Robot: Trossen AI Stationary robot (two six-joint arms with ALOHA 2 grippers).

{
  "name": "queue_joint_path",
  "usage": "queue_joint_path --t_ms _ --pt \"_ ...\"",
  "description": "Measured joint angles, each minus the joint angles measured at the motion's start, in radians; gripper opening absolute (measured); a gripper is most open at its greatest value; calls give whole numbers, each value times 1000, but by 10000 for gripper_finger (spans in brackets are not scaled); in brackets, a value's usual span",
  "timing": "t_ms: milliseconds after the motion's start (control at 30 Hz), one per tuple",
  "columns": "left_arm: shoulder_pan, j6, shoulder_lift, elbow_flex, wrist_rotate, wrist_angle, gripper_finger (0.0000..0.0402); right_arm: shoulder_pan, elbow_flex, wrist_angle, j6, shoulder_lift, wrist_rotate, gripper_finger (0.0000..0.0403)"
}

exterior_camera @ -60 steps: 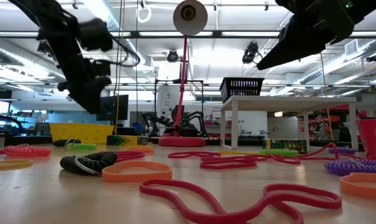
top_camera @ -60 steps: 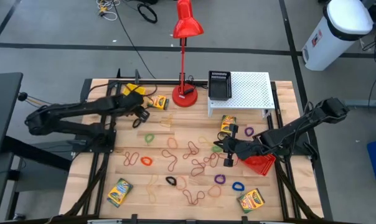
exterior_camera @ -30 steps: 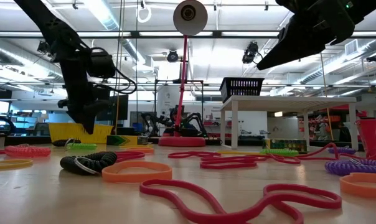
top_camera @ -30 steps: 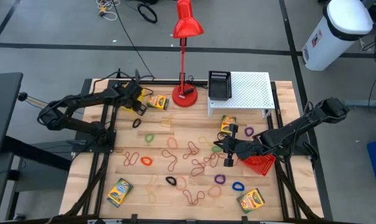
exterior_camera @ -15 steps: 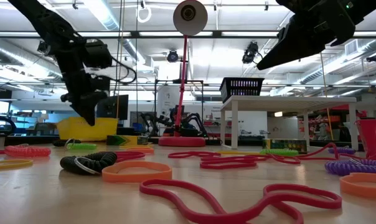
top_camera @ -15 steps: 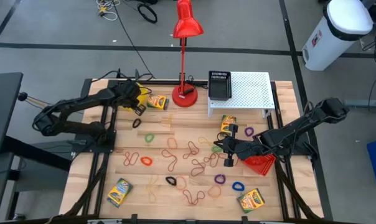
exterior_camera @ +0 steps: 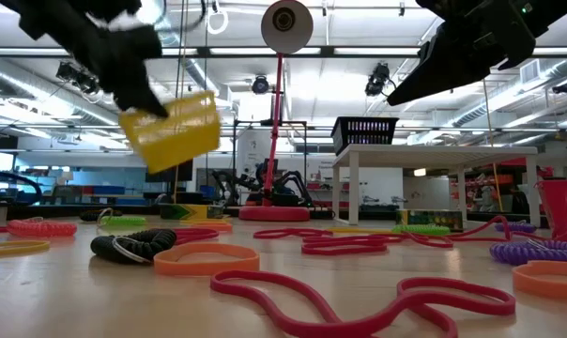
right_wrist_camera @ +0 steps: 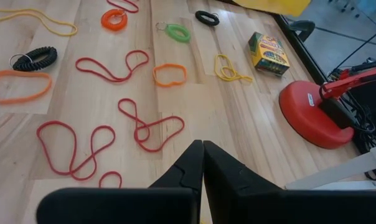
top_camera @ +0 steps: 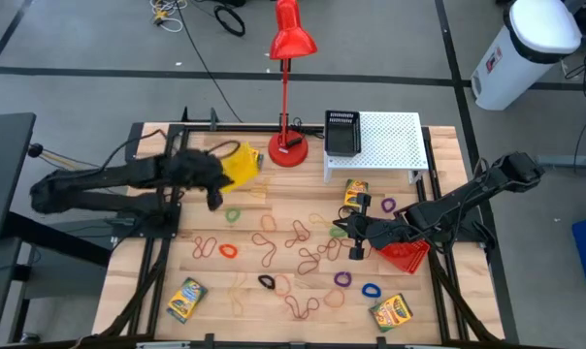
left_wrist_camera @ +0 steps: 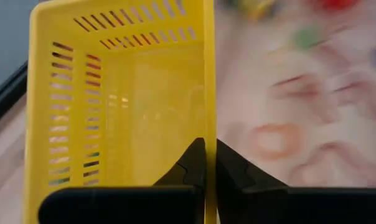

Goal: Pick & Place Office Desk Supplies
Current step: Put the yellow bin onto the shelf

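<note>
My left gripper (top_camera: 215,173) is shut on the yellow mesh bin (top_camera: 241,163), which hangs in the air left of the red lamp's base (top_camera: 288,151); the low view shows the yellow bin (exterior_camera: 173,131) tilted above the table. My right gripper (top_camera: 343,229) hovers shut over the rubber bands (top_camera: 295,242) strewn across the table's middle. The black bin (top_camera: 341,133) stands on a white stand (top_camera: 395,143). The red bin (top_camera: 407,255) sits under my right arm. Crayon boxes (top_camera: 186,299), (top_camera: 391,311), (top_camera: 355,193) lie flat on the wood. My left gripper pinches one side wall of the yellow bin at its rim (left_wrist_camera: 208,134), one finger (left_wrist_camera: 189,167) inside the bin and the other (left_wrist_camera: 233,169) outside. The bin is lifted clear of the table and hangs tilted below the gripper (exterior_camera: 124,86).
The tall red lamp (top_camera: 291,39) rises at the far middle. Another crayon box (right_wrist_camera: 269,53) lies near the lamp's base. The white stand fills the far right corner. Bare wood shows along the table's left side (top_camera: 191,228).
My left gripper, which stood at the yellow bin in the far left corner, has risen and swung toward the table's right and near side. The bin has left the table and now hangs tilted in the air. My right arm has kept still.
</note>
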Motion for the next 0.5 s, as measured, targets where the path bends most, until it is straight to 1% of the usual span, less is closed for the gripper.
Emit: queue_joint_path --t_ms 100,167,233,367,500 --pt "-167 -18 35 0 -20 159 14 0 0 0 0 0 0 21" --pt "-261 27 100 1 -54 273 14 0 0 2 0 0 0 21" --pt "-326 113 182 1 -67 360 14 0 0 5 0 0 0 21" --pt "-381 356 356 0 -79 470 14 0 0 5 0 0 0 21" --pt "-360 620 497 4 -90 581 14 0 0 5 0 0 0 21"
